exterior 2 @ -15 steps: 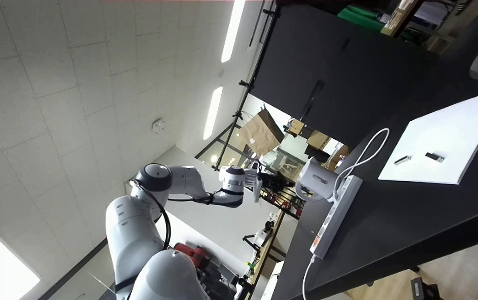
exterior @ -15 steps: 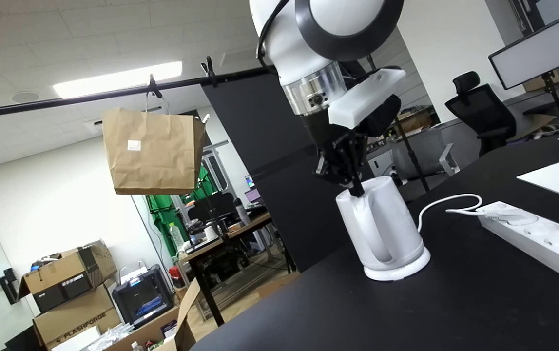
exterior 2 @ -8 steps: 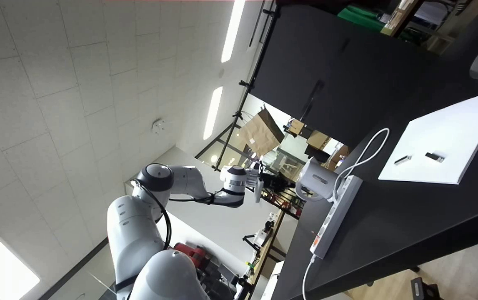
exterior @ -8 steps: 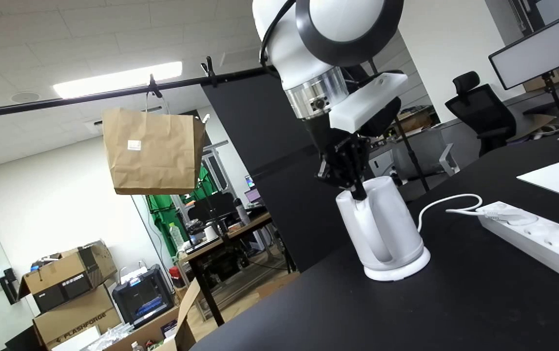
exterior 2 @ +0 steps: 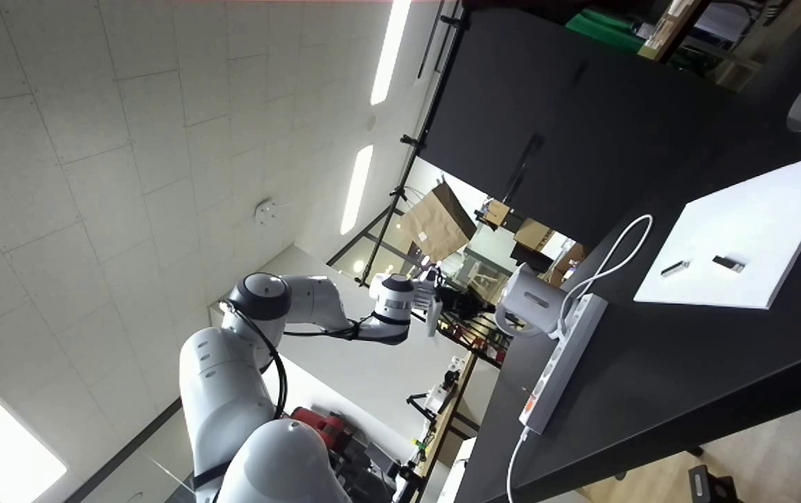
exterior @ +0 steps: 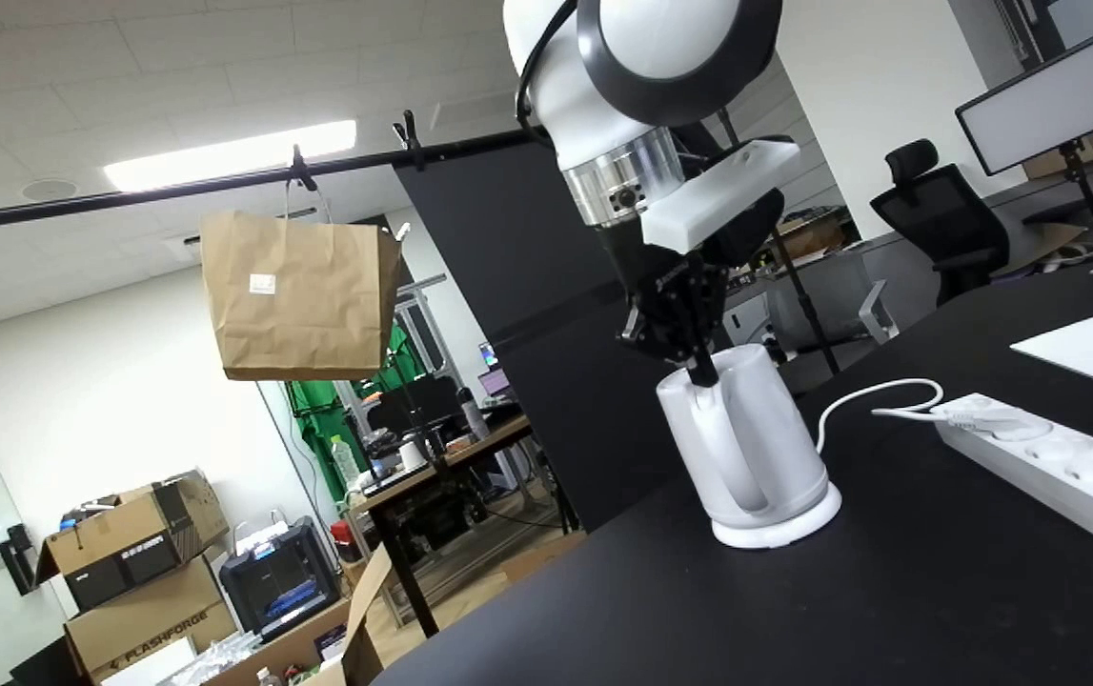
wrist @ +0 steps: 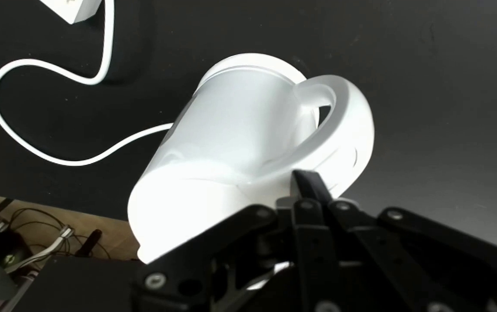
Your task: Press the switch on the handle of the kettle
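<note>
The white kettle (exterior: 775, 448) stands upright on its round base on the black table, and it also shows in an exterior view (exterior 2: 533, 300) and in the wrist view (wrist: 231, 125). Its looped handle (wrist: 352, 125) is on the right in the wrist view. My gripper (exterior: 702, 373) is shut and empty, pointing down at the upper end of the handle by the lid. In the wrist view the closed fingertips (wrist: 309, 177) overlap the handle top. The switch cannot be made out; the fingers cover that part. Whether the tips touch it or hover just above, I cannot tell.
A white power strip (exterior: 1051, 467) lies beside the kettle, with the kettle's white cord (exterior: 875, 386) plugged in. A white board (exterior 2: 742, 237) with small dark pieces lies farther along the black table (exterior: 660, 591). A paper bag (exterior: 298, 295) hangs from a bar behind.
The gripper has shifted slightly right in the exterior view, dipping a little at the handle top and then rising slightly. The kettle has not moved.
</note>
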Controlling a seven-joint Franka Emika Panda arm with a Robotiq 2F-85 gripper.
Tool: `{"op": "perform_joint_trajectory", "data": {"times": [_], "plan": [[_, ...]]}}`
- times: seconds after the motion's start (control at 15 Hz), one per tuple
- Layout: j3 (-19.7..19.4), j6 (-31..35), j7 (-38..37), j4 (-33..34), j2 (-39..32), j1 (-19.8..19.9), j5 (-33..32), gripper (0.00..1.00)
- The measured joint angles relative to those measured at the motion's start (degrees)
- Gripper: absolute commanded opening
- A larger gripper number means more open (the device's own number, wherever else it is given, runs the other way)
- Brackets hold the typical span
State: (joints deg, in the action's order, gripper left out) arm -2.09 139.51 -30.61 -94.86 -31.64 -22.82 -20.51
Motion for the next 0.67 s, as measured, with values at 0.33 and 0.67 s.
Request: {"op": "perform_joint_trajectory", "data": {"times": [0.33, 0.67], "plan": [[-1.0, 1.1, -0.1, 0.3, 1.8, -0.3, -1.1, 0.0], [-1.5, 1.1, -1.5, 0.2, 5.0, -1.3, -3.7, 0.39]]}}
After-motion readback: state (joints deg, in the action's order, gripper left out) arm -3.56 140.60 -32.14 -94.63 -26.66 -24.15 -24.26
